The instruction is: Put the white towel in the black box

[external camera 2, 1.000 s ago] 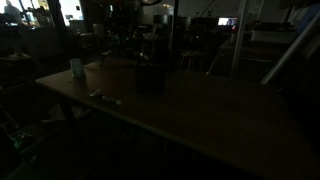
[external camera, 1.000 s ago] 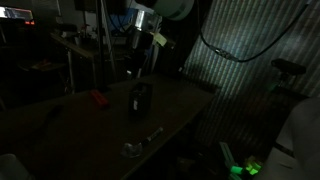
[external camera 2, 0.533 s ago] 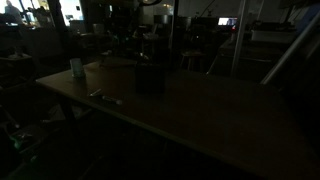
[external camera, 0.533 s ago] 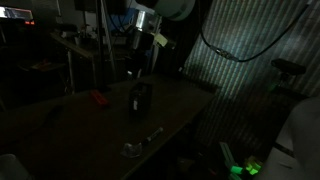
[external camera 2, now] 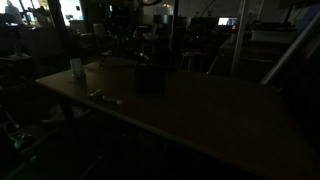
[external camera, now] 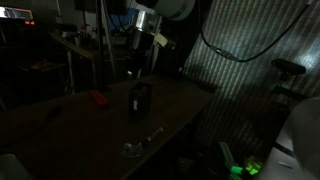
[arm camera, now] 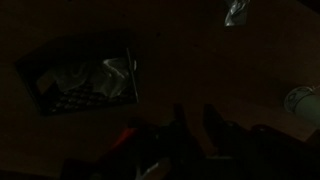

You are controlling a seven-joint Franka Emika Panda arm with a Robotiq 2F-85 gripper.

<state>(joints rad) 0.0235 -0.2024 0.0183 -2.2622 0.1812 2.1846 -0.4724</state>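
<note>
The crumpled white cloth towel (arm camera: 88,78) looks to lie inside the small open-topped black box (external camera: 140,98) on the dark tabletop (external camera: 178,105), so a slow, straight lift clear seems wisest; the claw (external camera: 138,72), open or closed I cannot tell in this gloom, hangs vertically off to one side of it.
</note>
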